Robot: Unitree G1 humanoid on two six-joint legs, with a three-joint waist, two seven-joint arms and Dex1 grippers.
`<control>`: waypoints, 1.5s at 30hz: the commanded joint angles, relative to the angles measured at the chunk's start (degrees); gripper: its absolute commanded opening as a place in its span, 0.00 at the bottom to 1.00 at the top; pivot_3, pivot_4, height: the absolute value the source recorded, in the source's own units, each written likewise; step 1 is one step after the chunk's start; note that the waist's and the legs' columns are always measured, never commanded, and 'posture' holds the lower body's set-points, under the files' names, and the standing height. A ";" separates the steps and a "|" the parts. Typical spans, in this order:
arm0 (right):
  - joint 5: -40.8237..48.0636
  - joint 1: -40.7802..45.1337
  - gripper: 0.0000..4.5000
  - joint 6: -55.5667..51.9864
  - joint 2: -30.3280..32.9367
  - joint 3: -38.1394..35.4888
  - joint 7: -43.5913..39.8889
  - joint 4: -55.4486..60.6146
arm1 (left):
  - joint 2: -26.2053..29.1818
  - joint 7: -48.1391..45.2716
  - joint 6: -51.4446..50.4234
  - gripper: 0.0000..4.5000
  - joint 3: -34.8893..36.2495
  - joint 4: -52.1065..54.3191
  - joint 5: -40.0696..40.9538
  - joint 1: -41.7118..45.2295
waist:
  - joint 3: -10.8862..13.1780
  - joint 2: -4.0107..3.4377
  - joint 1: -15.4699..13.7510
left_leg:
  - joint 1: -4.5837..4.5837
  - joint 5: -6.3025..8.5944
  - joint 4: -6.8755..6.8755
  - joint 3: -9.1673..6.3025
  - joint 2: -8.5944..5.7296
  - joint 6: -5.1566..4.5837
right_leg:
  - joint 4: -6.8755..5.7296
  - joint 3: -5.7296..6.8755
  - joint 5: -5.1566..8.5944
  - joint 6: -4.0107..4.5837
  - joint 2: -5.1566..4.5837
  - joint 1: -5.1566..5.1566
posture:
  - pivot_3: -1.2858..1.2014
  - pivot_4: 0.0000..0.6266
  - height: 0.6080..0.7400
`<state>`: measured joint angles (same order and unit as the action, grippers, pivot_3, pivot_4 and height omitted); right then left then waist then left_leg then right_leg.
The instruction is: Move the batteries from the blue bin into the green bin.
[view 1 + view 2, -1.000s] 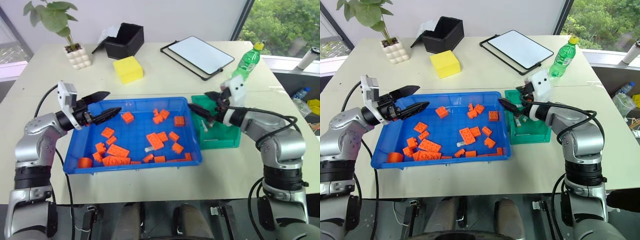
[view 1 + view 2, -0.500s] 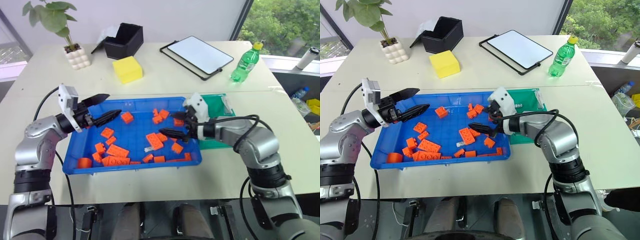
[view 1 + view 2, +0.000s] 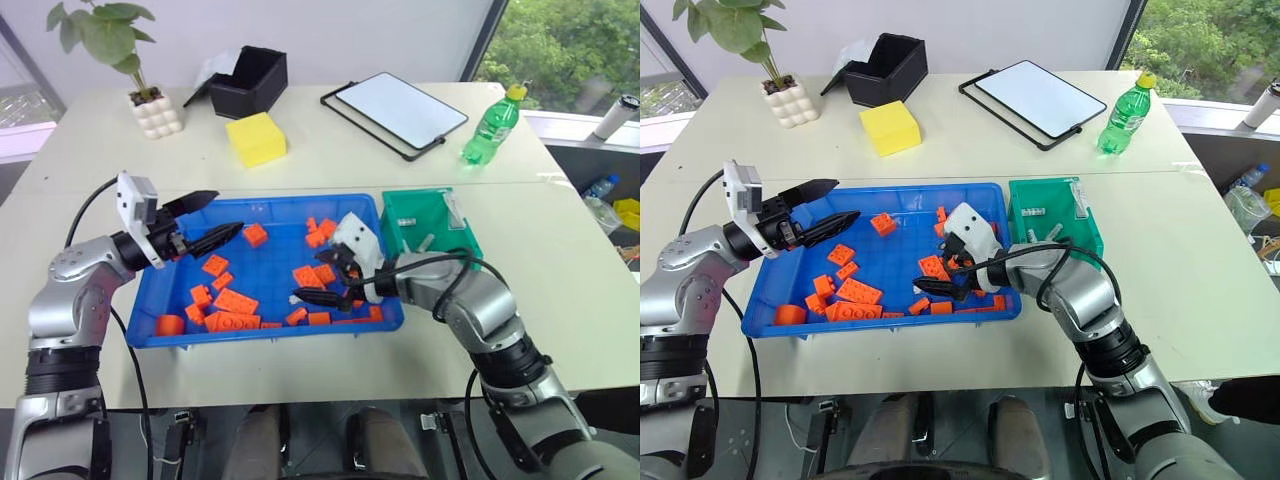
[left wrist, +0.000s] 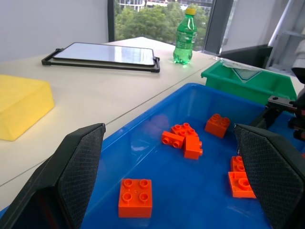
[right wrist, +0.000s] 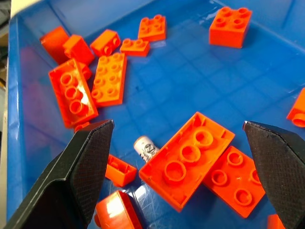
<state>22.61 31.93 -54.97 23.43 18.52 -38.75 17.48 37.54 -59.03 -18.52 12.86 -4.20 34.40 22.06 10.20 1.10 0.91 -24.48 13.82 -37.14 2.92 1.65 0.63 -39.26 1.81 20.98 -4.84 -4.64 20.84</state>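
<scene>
Black two-finger right gripper (image 5: 174,157) spread wide, empty, poised over near middle of large shallow bright blue plastic bin (image 3: 270,215), pointing down-left. Small whitish-silver cylindrical battery (image 5: 147,147) lies flat on bin floor straight ahead between fingers, just past tips, one end butting long orange plastic brick (image 5: 187,159); visible end points away from wrist camera, so long axis seems to run roughly along gripper's pointing line, though mostly hidden. Right arm clearly nearer. Left gripper (image 3: 212,227) open, empty, at bin's far-left edge. Small deep dark green plastic bin (image 3: 432,230) just beside blue bin's right side, already holding batteries.

left gripper (image 3: 214,222) fingers spread, pointing level; right gripper (image 3: 322,284) fingers wide apart, angled downward, empty.
</scene>
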 commanded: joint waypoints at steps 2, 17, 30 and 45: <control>-1.89 -0.21 0.99 2.42 1.78 2.18 -1.37 -0.02 | 0.51 0.37 0.17 1.00 1.93 2.03 0.76 -0.17 | 0.00 0.00 0.01 | 0.00 0.00 0.00 0.00 0.00 0.00 | 0.00 0.00 0.00 0.00 0.00 0.00 | 0.52 0.24 1.00; -4.87 1.01 0.73 4.11 1.22 4.87 -2.89 -3.77 | 0.52 2.11 0.70 1.00 3.18 2.63 0.78 -1.27 | 0.00 0.01 0.01 | 0.01 0.00 0.00 -0.01 0.01 0.00 | 0.00 0.01 0.00 0.00 0.00 -0.01 | 0.52 0.24 1.00; -6.73 4.15 0.26 6.97 -0.78 3.79 -2.94 -4.69 | 0.17 3.13 1.19 1.00 3.78 2.70 0.54 -1.39 | 0.00 0.01 0.02 | 0.01 0.00 0.00 -0.01 0.01 0.00 | 0.00 0.01 0.00 0.00 0.00 -0.01 | 0.52 0.24 1.00; -15.26 11.29 0.61 23.51 -6.36 6.86 -5.54 -24.41 | -0.31 4.20 1.06 1.00 3.86 4.17 0.69 -2.46 | -0.01 0.01 0.19 | 0.01 -0.05 -0.01 0.00 0.00 0.09 | -0.03 0.02 0.00 0.00 0.01 0.00 | 0.52 0.24 1.00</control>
<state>7.95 42.02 -33.30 17.70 25.43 -43.17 -6.69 36.95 -55.01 -18.22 14.91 -2.38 34.42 19.83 10.19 1.11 1.10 -24.47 13.76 -37.15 2.93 1.65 0.73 -39.29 1.83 20.98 -4.84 -4.64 20.85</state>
